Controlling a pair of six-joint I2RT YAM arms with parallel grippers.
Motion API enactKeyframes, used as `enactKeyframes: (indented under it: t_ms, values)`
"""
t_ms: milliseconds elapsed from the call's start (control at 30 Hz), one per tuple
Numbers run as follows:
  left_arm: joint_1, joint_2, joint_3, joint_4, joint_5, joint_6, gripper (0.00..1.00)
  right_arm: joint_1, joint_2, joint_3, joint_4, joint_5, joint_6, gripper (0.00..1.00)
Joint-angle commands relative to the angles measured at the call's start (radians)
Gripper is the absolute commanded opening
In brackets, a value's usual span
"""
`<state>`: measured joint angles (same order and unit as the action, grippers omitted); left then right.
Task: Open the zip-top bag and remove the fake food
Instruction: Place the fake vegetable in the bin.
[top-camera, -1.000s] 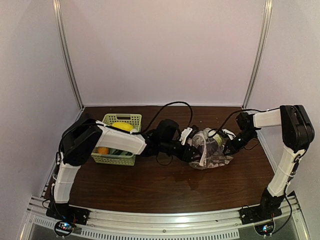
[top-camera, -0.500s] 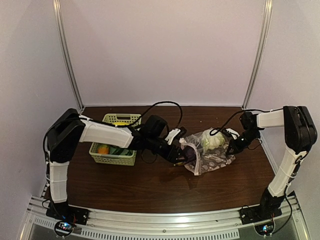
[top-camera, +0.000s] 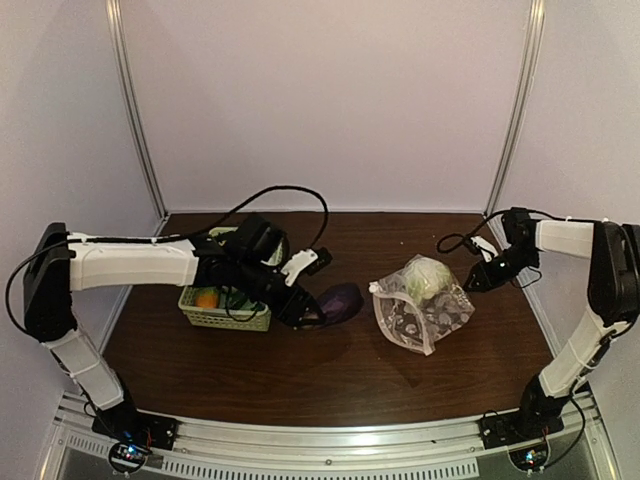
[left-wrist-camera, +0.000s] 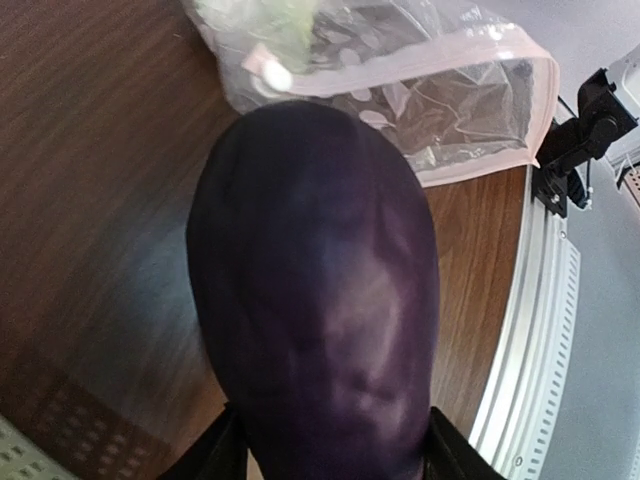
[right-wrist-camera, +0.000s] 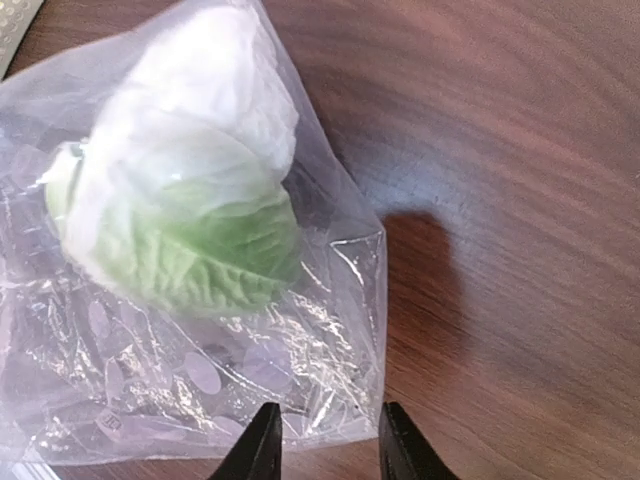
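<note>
My left gripper (top-camera: 318, 306) is shut on the dark purple eggplant (top-camera: 342, 299), held over the table between the basket and the bag. The eggplant (left-wrist-camera: 315, 300) fills the left wrist view, with the gripper (left-wrist-camera: 330, 462) at its base. The clear zip-top bag (top-camera: 425, 315) lies at centre right, its pale zip strip (left-wrist-camera: 440, 75) open, with a whitish-green cabbage (top-camera: 424, 277) inside. My right gripper (top-camera: 480, 279) is open at the bag's right edge. In the right wrist view the bag's (right-wrist-camera: 200, 390) corner lies between the fingertips of the gripper (right-wrist-camera: 325, 450), and the cabbage (right-wrist-camera: 180, 220) shows beyond.
The pale green lattice basket (top-camera: 225, 322) stands at the left under my left arm, with an orange piece (top-camera: 205, 298) and a green piece (top-camera: 233, 300) in it. The metal rail (top-camera: 330, 445) runs along the near table edge.
My left gripper has drawn the eggplant out of the bag and carried it left towards the basket. My right gripper has backed off to the right, and the bag has settled flatter.
</note>
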<state>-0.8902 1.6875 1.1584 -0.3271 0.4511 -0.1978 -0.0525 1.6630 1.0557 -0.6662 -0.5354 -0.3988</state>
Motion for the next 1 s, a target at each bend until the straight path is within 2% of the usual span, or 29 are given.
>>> enactKeyframes:
  t_ms: [0, 233, 267, 400, 433, 567, 767, 867, 967]
  values:
    - [0.092, -0.133, -0.021, -0.127, -0.159, 0.086, 0.42, -0.030, -0.109, 0.027, -0.013, 0.013, 0.007, 0.38]
    - [0.264, -0.230, -0.049, -0.212, -0.299, 0.073, 0.42, -0.035, -0.227, 0.057, 0.027, 0.074, 0.130, 0.44]
    - [0.289, -0.236, -0.055, -0.216, -0.312, 0.066, 0.42, -0.036, -0.254, 0.049, 0.056, 0.104, 0.153, 0.47]
    - [0.374, -0.221, -0.087, -0.201, -0.344, 0.005, 0.43, -0.039, -0.355, -0.025, 0.222, 0.272, 0.241, 0.77]
    - [0.390, -0.208, -0.093, -0.191, -0.336, -0.011, 0.43, -0.040, -0.372, -0.041, 0.251, 0.301, 0.258, 0.82]
    - [0.427, -0.148, -0.085, -0.190, -0.282, -0.030, 0.40, -0.040, -0.414, -0.086, 0.315, 0.361, 0.270, 0.84]
    - [0.430, -0.153, -0.140, -0.146, -0.216, -0.037, 0.39, -0.040, -0.439, -0.138, 0.353, 0.290, 0.252, 0.84]
    - [0.430, -0.168, -0.170, -0.121, -0.217, -0.036, 0.46, -0.040, -0.412, -0.136, 0.348, 0.271, 0.246, 0.85]
    - [0.430, -0.165, -0.167, -0.121, -0.228, -0.019, 0.61, -0.040, -0.388, -0.125, 0.322, 0.222, 0.228, 0.84]
